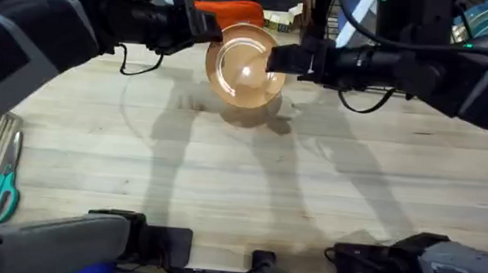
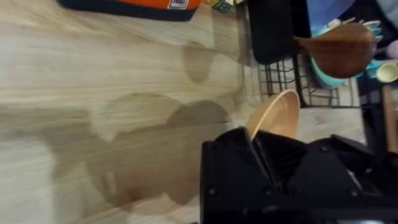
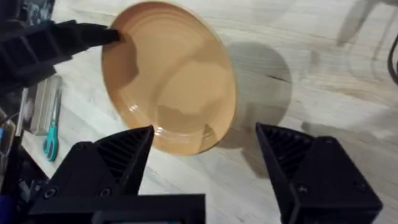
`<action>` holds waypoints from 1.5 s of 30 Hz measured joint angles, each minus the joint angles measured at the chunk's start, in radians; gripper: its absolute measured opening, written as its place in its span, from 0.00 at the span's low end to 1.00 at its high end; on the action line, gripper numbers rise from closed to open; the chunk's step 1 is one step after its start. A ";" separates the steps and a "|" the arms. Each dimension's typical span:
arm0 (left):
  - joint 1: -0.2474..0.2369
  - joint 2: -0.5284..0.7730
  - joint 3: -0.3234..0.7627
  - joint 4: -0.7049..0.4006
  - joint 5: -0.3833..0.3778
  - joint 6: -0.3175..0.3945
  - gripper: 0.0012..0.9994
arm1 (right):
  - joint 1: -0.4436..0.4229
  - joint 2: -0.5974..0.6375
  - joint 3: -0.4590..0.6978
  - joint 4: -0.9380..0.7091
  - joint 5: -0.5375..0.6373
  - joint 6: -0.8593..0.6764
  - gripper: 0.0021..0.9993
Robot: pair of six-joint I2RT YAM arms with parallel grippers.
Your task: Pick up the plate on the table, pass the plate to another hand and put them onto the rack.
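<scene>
- Orange-tan plate [image 1: 245, 68] is off the counter [image 1: 240, 188], tilted up on edge in the air between our two claws; its shadow falls on the wood just below.
- Left claw [image 1: 210, 27] is clamped on the plate's rim at one side; in the left wrist view the plate [image 2: 277, 116] sticks out edge-on from between its fingers, so we read that grip as firm.
- Right claw [image 3: 205, 158] is spread wide and holds nothing; in its wrist view the plate [image 3: 169, 74] sits just ahead of the gap, near but not yet between the fingers [image 3: 118, 155]. Left claw [image 3: 93, 36] shows gripping the far rim there.
- Step in hand, we judge: the handover, mid-way, receiving side not yet on.
- Next move likely calls for our right claw to advance until the near rim sits inside the gap, squeeze, and only then have the left let go.
- Rack [image 2: 289, 78] lies beyond the plate from the left claw, with other dishes [image 2: 329, 71] around it; still to be reached.
- Risk: glossy rim could slip if release comes early.
</scene>
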 joint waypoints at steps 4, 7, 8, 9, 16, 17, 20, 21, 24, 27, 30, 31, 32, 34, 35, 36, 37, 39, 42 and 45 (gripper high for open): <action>0.000 0.000 0.000 0.004 0.021 -0.066 0.04 | 0.000 0.024 0.000 0.005 0.000 0.003 1.00; 0.000 0.000 0.000 0.005 0.030 -0.109 0.04 | 0.000 0.025 0.000 0.007 0.000 0.004 1.00; 0.000 0.000 0.000 0.007 0.034 -0.123 0.04 | 0.000 0.025 0.000 0.007 0.000 0.004 1.00; 0.000 0.000 0.000 0.008 0.038 -0.133 0.04 | 0.000 0.025 0.000 0.007 0.000 0.004 1.00; 0.000 0.000 0.000 0.011 0.051 -0.169 0.04 | 0.000 0.025 0.000 0.007 0.000 0.003 0.93; 0.000 0.000 0.000 0.011 0.051 -0.172 0.04 | 0.000 0.025 0.000 0.007 0.000 0.007 0.86; 0.000 0.000 0.000 0.011 0.051 -0.175 0.04 | 0.000 0.025 0.000 0.007 0.000 0.010 0.63; 0.000 0.000 0.000 0.011 0.051 -0.176 0.04 | 0.000 0.025 0.000 0.007 0.000 0.010 0.57; 0.000 0.000 0.000 0.011 0.051 -0.176 0.04 | 0.000 0.025 0.000 0.007 0.000 0.010 0.51; 0.000 0.000 0.000 0.012 0.051 -0.176 0.04 | 0.000 0.025 0.000 0.007 0.001 0.010 0.42; 0.003 0.000 0.000 0.015 0.048 -0.176 0.04 | -0.003 0.025 0.000 0.005 0.002 0.010 0.30; 0.004 0.000 0.000 0.015 0.047 -0.176 0.04 | -0.003 0.025 0.000 0.005 0.004 0.010 0.24; 0.007 0.000 0.000 0.015 0.046 -0.176 0.04 | -0.004 0.025 0.000 0.003 0.005 0.009 0.19; 0.010 0.000 0.000 0.016 0.043 -0.176 0.04 | -0.005 0.025 0.000 0.001 0.010 0.010 0.11; 0.010 0.000 0.000 0.016 0.042 -0.176 0.04 | -0.005 0.025 0.000 -0.001 0.013 0.009 0.08; 0.011 0.000 0.000 0.016 0.041 -0.176 0.04 | -0.005 0.025 0.000 -0.002 0.016 0.011 0.04; 0.011 0.000 0.000 0.016 0.041 -0.176 0.04 | -0.005 0.025 0.000 -0.002 0.019 0.010 0.03; 0.011 0.000 0.000 0.016 0.041 -0.176 0.04 | -0.005 0.025 0.000 -0.002 0.024 0.011 0.03; 0.010 0.000 0.000 0.016 0.044 -0.176 0.04 | -0.005 0.025 0.000 -0.001 0.037 0.010 0.03; 0.010 0.000 0.000 0.016 0.047 -0.176 0.04 | -0.005 0.025 0.000 0.000 0.046 0.010 0.03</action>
